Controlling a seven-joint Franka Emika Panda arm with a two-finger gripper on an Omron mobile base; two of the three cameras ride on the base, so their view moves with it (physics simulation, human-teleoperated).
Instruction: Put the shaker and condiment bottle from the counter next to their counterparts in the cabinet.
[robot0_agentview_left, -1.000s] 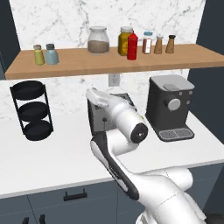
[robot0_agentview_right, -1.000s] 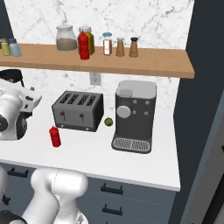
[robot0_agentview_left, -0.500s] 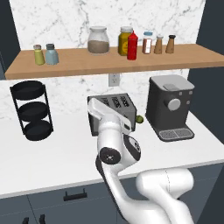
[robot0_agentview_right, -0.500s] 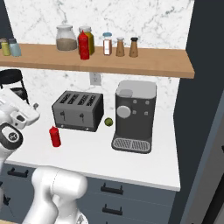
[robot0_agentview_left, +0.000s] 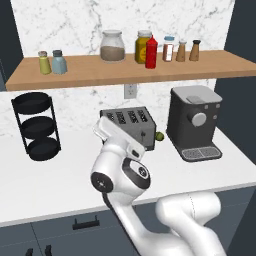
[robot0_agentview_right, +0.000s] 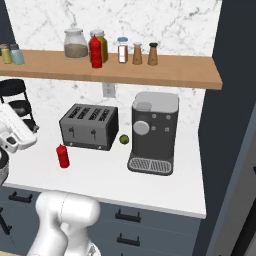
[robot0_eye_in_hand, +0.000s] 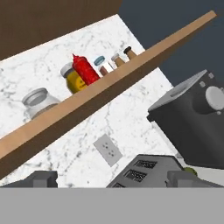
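Observation:
The pale blue-grey shaker (robot0_agentview_left: 59, 61) stands on the long wooden shelf (robot0_agentview_left: 130, 71), close beside the yellow-green shaker (robot0_agentview_left: 44, 62) at its left end. On the counter, the small all-red condiment bottle (robot0_agentview_right: 62, 156) stands upright in front of the toaster's left corner. The taller red bottle with a pointed nozzle (robot0_agentview_left: 151, 52) stands mid-shelf and also appears in the hand view (robot0_eye_in_hand: 85, 69). My gripper (robot0_eye_in_hand: 114, 178) is open with nothing between its fingers. It hangs below the shelf in front of the toaster and looks up at it.
A grey toaster (robot0_agentview_left: 131, 125), a lime (robot0_agentview_right: 124, 139) and a dark coffee machine (robot0_agentview_left: 194, 120) line the back of the counter. A black three-tier rack (robot0_agentview_left: 36, 125) stands at the left. A glass jar (robot0_agentview_left: 112, 46), a yellow jar (robot0_agentview_left: 142, 46) and brown spice shakers (robot0_agentview_left: 181, 51) share the shelf.
The arm has folded down and drawn back toward the base. The hand has dropped slightly, staying near toaster height. The objects have not moved.

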